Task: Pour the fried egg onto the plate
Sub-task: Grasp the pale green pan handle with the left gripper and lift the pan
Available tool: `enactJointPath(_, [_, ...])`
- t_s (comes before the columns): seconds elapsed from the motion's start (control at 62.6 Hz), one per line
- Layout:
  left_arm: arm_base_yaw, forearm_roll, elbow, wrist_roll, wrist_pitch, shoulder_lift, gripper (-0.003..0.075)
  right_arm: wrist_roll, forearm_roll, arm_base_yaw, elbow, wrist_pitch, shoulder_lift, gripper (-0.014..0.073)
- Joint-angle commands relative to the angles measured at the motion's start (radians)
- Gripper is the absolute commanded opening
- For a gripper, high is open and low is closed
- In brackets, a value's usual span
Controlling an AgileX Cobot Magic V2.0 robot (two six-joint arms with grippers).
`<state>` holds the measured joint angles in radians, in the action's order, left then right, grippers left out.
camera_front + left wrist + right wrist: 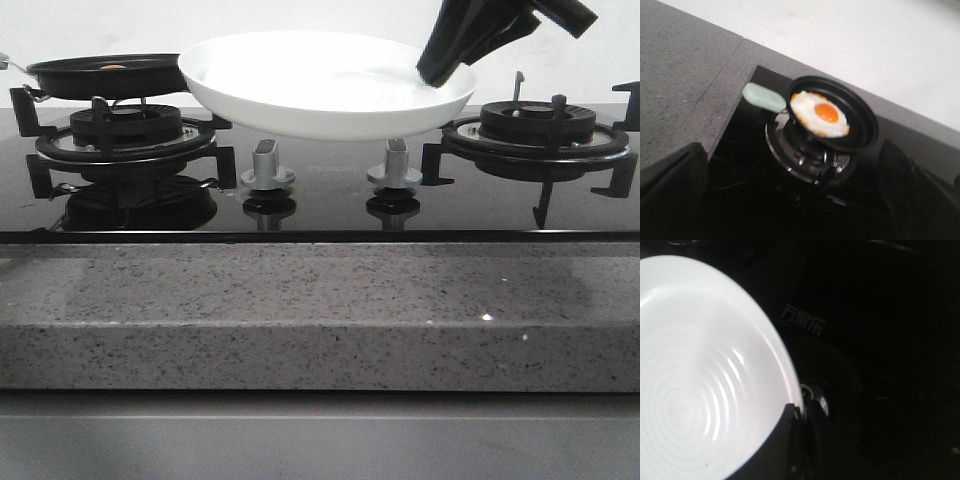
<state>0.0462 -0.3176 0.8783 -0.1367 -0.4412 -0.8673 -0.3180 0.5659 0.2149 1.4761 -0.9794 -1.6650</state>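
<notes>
At the far left of the front view the black pan [105,72] sits on the left burner [125,135], with only a sliver of the egg [113,68] showing over its rim. The left wrist view shows the egg [820,114] lying flat in the pan [860,125], yolk up, with the pan's pale green handle [762,97] pointing toward the grey stone counter [680,85]. The left gripper [790,195] hangs above it, its dark fingers [670,185] spread wide at the frame's lower corners and holding nothing. To the right of the pan, the plate [320,85] is held in the air across the upper middle of the front view, above the two grey knobs [267,165] on the glossy black hob [320,205]; its left rim hides the pan's right edge. The right gripper [450,62] comes down from the upper right and is clamped on the plate's right rim. In the right wrist view the plate [700,375] is bare, and two fingers grip its edge. Farthest right stands the right burner [540,130].
</notes>
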Motion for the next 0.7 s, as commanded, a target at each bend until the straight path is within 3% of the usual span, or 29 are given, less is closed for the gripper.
enactJointPath(0.0, [0.026,-0.066,0.124,-0.016,0.02,-0.111,0.0671,-0.011,0.048,-0.001,0.025,0.033,0.049,-0.0106])
enactJointPath(0.16, [0.07,-0.225,0.248,0.074,-0.069,-0.277,0.0671,-0.011,0.048,-0.001,0.025,0.033,0.049,-0.0106])
enactJointPath(0.527, [0.252,-1.0,0.278,0.536,-0.264,-0.55,0.0671,-0.011,0.048,-0.001,0.025,0.033,0.049,-0.0106])
enactJointPath(0.687, [0.261,-1.122,0.279,0.612,-0.296,-0.646,0.0671,-0.011,0.048,-0.001,0.025,0.033,0.049,-0.0106])
